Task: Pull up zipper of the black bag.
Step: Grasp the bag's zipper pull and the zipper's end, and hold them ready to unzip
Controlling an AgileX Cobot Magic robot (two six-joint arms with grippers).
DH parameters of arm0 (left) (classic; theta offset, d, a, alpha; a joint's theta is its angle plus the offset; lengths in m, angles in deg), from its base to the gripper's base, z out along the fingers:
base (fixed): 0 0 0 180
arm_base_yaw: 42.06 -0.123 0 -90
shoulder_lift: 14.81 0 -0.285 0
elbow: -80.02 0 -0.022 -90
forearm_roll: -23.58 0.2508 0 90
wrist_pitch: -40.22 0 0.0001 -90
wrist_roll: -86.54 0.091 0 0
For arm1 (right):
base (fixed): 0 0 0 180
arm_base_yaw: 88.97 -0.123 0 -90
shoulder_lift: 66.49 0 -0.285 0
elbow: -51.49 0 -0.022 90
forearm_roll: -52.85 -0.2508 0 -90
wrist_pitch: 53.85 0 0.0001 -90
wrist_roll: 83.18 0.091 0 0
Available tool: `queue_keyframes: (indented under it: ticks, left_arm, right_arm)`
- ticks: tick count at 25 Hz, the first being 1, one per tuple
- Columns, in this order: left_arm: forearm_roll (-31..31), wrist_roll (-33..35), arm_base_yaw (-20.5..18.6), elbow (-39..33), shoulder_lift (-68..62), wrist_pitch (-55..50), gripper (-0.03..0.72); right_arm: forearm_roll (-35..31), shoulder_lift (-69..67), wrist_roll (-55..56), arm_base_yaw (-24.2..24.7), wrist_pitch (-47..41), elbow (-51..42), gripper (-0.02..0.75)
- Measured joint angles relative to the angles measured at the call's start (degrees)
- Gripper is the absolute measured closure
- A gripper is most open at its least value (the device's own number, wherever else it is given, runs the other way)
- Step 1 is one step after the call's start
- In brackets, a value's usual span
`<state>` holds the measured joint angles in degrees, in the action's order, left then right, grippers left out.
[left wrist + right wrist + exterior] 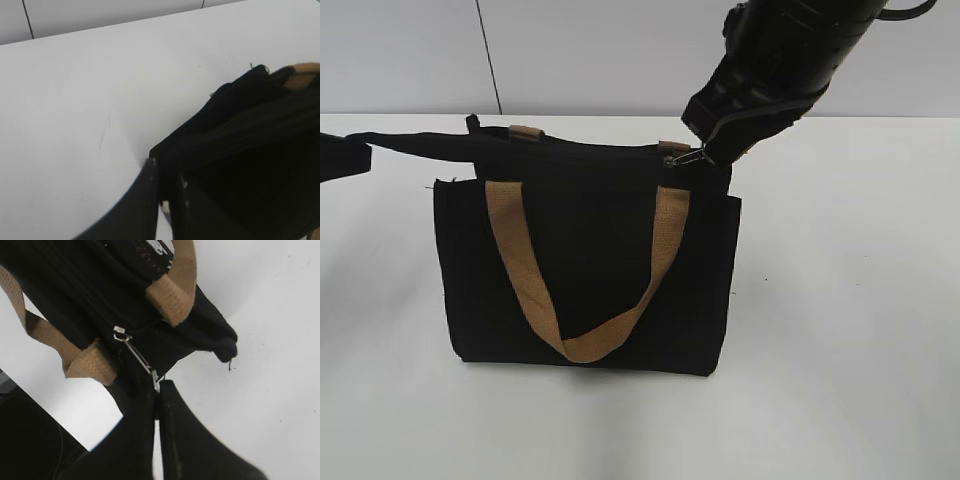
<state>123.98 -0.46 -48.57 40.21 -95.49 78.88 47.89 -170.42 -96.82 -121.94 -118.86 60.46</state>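
**Two arms hold the bag from both ends, the zipper tab is pinched at the right**

At the far left, the left gripper holds the left end of the black bag. In the left wrist view its fingers are closed on the end of a long strip of the black fabric. In the exterior view this strip runs from the bag's corner out to the left edge, almost level and tight. This grip probably serves as an anchor, so that the bag does not slide on the white surface when the other end is pulled.

In the middle, the bag stands upright on the surface, and its front tan handle hangs down in a loop over the front panel.

At the right, the zipper sits at the right end of the top edge, just beside a tan strap end. The right gripper comes down from above and its fingers are closed on the tip of the silver tab. The tab is stretched straight between the slider and the fingers, so it seems to be under tension.
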Motion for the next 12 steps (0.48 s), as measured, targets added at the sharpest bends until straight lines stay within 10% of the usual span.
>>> queue_keyframes:
  ticks: [3, 9, 12]
  left_arm:
    - [0.0, 0.0, -0.1, 0.0, 0.0, -0.3, 0.603]
    - [-0.2, -0.2, -0.5, 0.0, 0.0, -2.3, 0.196]
    - [-0.4, -3.4, -0.5, 0.0, 0.0, -2.7, 0.139]
  right_arm:
    - [0.8, 0.1, 0.0, 0.1, -0.9, 0.0, 0.696]
    - [0.5, 0.9, -4.3, 0.6, -2.0, 0.0, 0.222]
    - [0.2, 2.4, -5.6, 0.5, -2.0, 0.0, 0.147]
